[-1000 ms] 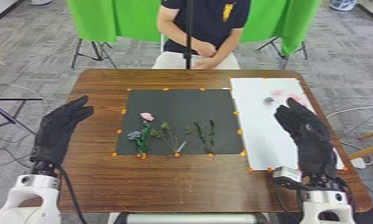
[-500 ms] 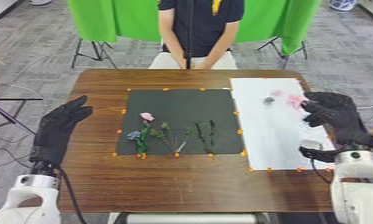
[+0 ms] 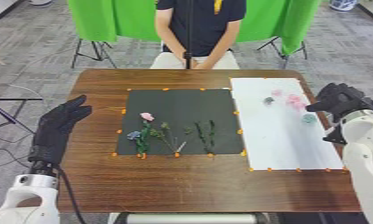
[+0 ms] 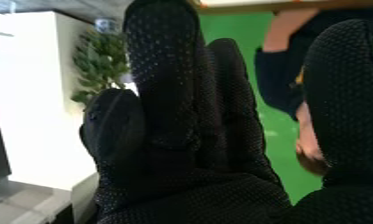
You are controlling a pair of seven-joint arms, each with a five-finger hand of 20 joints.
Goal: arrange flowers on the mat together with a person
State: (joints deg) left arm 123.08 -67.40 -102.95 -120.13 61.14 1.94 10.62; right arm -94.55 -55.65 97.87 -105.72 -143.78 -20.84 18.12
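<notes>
The pink flower (image 3: 147, 116) lies on the dark mat (image 3: 178, 102), toward 10 o'clock of its centre, with the blue flower (image 3: 134, 135) toward 8 o'clock. Green sprigs (image 3: 165, 128) lie near the centre, and slender dark stems (image 3: 211, 134) lie between 4 and 5 o'clock. The material is probably light, with soft, easily crushed petals and thin, somewhat springy stems; what the stems are made of cannot be told. A gentle pinch just beneath the bloom, or midway along a stem, seems the best hold, since leaves may catch on neighbouring pieces and a hard squeeze could flatten a head. At 3 o'clock of the mat is the white sheet (image 3: 276, 142). Around its own dial, pink blooms (image 3: 295, 101) lie near 12 o'clock, a small grey piece (image 3: 269, 100) at 11 and a pale teal piece (image 3: 309, 118) at 2; these small pieces would suit fingertips. Beyond the sheet's edge, at 2 o'clock, is the right hand (image 3: 344, 100), its fingers extended and nothing in its grasp. At 9 o'clock of the mat, over the table's side, the left hand (image 3: 62, 120) is likewise unclenched and holds nothing. The arrangement appears partly made; a loose bloom from the sheet would be a sensible next addition, lowered without dragging the laid stems.
</notes>
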